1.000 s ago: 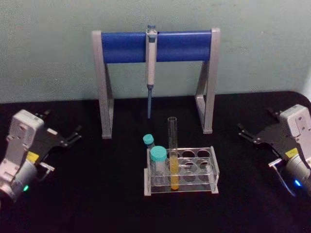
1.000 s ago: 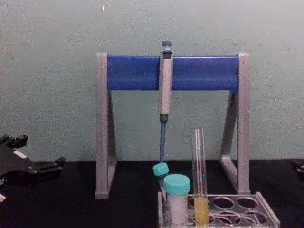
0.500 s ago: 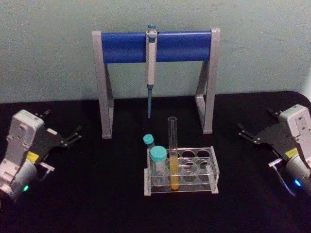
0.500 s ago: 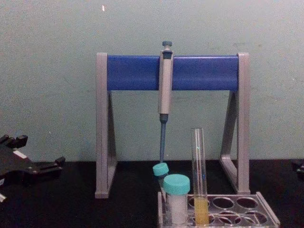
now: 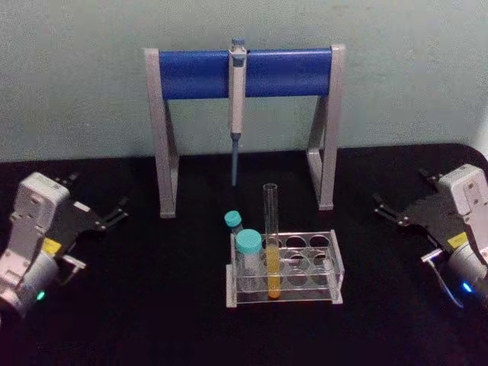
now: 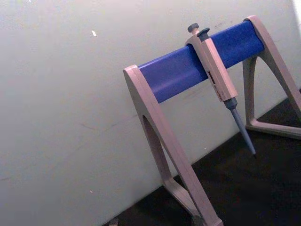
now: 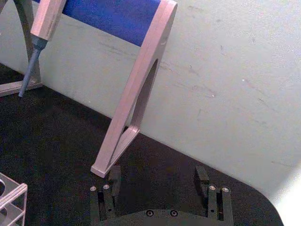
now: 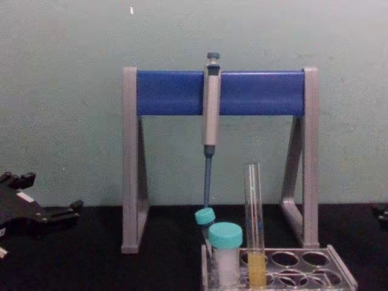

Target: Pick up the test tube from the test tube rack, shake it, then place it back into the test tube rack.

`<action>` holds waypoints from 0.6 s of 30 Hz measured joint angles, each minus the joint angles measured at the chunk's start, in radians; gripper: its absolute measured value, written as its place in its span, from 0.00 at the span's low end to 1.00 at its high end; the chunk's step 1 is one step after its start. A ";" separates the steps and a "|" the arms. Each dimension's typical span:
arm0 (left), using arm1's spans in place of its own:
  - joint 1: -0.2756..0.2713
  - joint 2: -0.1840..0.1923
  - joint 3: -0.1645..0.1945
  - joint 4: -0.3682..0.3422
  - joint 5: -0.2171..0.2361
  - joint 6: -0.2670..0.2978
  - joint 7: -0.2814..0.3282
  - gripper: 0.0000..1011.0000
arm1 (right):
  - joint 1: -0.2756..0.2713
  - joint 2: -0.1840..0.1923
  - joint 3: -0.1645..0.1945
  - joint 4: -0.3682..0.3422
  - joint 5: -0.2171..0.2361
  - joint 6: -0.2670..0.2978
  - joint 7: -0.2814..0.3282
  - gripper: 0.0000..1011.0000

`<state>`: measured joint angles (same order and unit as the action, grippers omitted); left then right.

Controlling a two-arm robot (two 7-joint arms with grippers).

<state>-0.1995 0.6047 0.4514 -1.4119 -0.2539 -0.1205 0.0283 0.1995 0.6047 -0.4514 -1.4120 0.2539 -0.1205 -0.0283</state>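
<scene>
While both arms sit low at the outer edges of the black surface [image 5: 152,320], neither hand holds or touches anything; my left hand [image 5: 95,194] lies at the left edge with its two dark fingers spread apart, angled inward and away from me; in the chest view the same left hand [image 8: 43,197] shows as a black bracket just above the surface. My right hand [image 5: 404,192] mirrors it at the right edge, and in the right wrist view its fingers [image 7: 114,178] stand well apart with bare surface between them; both hands are well apart from the test tube rack [image 5: 337,268].

The test tube [image 5: 271,229] stands upright in the rack's front row, just beside a teal-capped vial [image 5: 248,248] at the front left corner; it is a slim clear glass cylinder with an open top and yellow liquid in its lower part, rising far above the low clear plastic rack with its rows of round holes. A second, smaller teal-capped vial [image 5: 232,220] tilts at the rack's back left corner; whether it sits in a hole I cannot tell.

Behind, a grey-legged stand [image 5: 162,152] carries a smooth blue crossbar [image 5: 286,72]; a grey pipette [image 5: 237,91] hangs from it, blue tip down.
</scene>
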 joint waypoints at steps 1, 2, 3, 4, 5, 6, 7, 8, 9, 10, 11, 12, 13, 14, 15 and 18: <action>0.000 0.000 0.000 0.000 0.000 0.000 0.000 0.99 | 0.000 0.000 0.000 0.000 0.000 0.000 0.000 0.99; 0.000 0.000 0.000 0.000 0.000 0.000 0.000 0.99 | 0.000 0.000 0.000 0.000 0.000 0.000 0.000 0.99; 0.000 0.000 0.000 0.000 0.000 0.000 0.000 0.99 | 0.000 0.000 0.000 0.000 0.000 0.000 0.000 0.99; 0.000 0.000 0.000 0.000 0.000 0.000 0.000 0.99 | 0.000 0.000 0.000 0.000 0.000 0.000 0.000 0.99; 0.000 0.000 0.000 0.000 0.000 0.000 0.000 0.99 | 0.000 0.000 0.000 0.000 0.000 0.000 0.000 0.99; 0.000 0.000 0.000 0.000 0.000 0.000 0.000 0.99 | 0.000 0.000 0.000 0.000 0.000 0.000 0.000 0.99; 0.000 0.000 0.000 0.000 0.000 0.000 0.000 0.99 | 0.000 0.000 0.000 0.000 0.000 0.000 0.000 0.99; 0.000 0.000 0.000 0.000 0.000 0.000 0.000 0.99 | -0.002 0.000 0.002 -0.001 0.000 0.000 0.001 0.99; 0.000 0.000 0.000 0.000 0.000 0.000 0.000 0.99 | -0.004 0.000 0.004 -0.002 -0.001 0.001 0.003 0.99; 0.000 0.000 0.000 0.000 0.000 0.000 0.000 0.99 | -0.006 0.000 0.007 -0.005 -0.001 0.002 0.005 0.99; 0.000 0.000 0.000 0.000 0.000 0.000 0.000 0.99 | -0.012 0.000 0.011 -0.011 -0.001 0.004 0.009 0.99; 0.000 0.000 0.000 0.000 0.000 0.000 0.000 0.99 | -0.016 0.001 0.014 -0.015 -0.001 0.006 0.012 0.99; 0.000 0.000 0.000 0.000 0.000 0.000 0.000 0.99 | -0.021 0.003 0.017 -0.021 0.000 0.008 0.014 0.99; 0.000 0.000 0.000 0.000 0.000 0.000 0.000 0.99 | -0.025 0.004 0.020 -0.026 0.000 0.010 0.016 0.99; 0.000 0.000 0.000 0.000 0.000 0.000 0.000 0.99 | -0.037 0.008 0.028 -0.040 0.005 0.015 0.022 0.99; 0.000 0.000 0.000 0.000 0.000 0.000 0.000 0.99 | -0.064 0.019 0.043 -0.073 0.022 0.028 0.037 0.99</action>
<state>-0.1996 0.6047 0.4514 -1.4120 -0.2539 -0.1205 0.0283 0.1352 0.6239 -0.4082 -1.4852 0.2764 -0.0926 0.0088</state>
